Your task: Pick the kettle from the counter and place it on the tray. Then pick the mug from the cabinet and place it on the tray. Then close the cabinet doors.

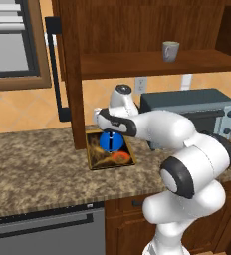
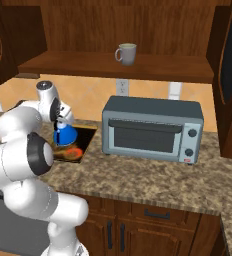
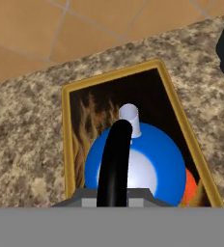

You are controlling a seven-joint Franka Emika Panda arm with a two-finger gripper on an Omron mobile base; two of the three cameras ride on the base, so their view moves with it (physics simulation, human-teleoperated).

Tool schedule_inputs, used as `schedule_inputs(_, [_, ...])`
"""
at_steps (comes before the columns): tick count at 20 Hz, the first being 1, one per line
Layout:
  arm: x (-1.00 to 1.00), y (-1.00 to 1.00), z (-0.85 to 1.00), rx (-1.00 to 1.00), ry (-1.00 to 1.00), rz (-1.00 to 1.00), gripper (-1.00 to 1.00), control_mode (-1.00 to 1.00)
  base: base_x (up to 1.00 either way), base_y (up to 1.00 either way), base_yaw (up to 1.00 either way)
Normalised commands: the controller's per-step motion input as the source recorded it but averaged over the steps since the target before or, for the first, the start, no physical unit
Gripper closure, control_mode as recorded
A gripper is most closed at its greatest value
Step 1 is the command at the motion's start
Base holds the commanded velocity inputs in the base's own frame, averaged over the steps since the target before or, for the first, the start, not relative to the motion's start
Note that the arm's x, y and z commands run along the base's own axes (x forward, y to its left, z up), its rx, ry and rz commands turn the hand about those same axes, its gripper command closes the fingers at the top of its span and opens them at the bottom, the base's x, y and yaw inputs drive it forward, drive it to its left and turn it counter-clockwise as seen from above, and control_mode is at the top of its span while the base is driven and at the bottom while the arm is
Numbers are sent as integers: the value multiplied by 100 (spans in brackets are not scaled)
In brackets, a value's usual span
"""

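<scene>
The blue kettle (image 1: 110, 141) sits over the dark inside of the tray (image 1: 94, 160), which lies on the granite desk (image 1: 33, 169) against the foot of the open cabinet door (image 1: 70, 74). The gripper (image 1: 111, 133) reaches down from 12 o'clock onto the kettle, its fingers pinching the black arched handle (image 3: 115, 159); whether the kettle's base touches the tray cannot be told. At 3 o'clock of the tray stands a grey toaster oven (image 2: 152, 128). The grey mug (image 2: 126, 53) rests on the cabinet shelf (image 2: 113, 66), at about 1 o'clock above.
</scene>
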Motion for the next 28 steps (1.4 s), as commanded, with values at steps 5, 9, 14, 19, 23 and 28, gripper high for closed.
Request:
schedule_inputs(5, [37,0,-18,0,0,-4,100,-100,0,0,0])
schedule_inputs(9, [29,0,-22,0,0,-3,100,-100,0,0,0])
schedule_inputs(14, [28,0,-20,0,0,-3,100,-100,0,0,0])
schedule_inputs(19, [20,0,-20,0,0,-1,100,-100,0,0,0])
schedule_inputs(23, [12,0,-20,0,0,-1,100,-100,0,0,0])
schedule_inputs(28, [11,0,-13,0,0,0,100,-100,0,0,0])
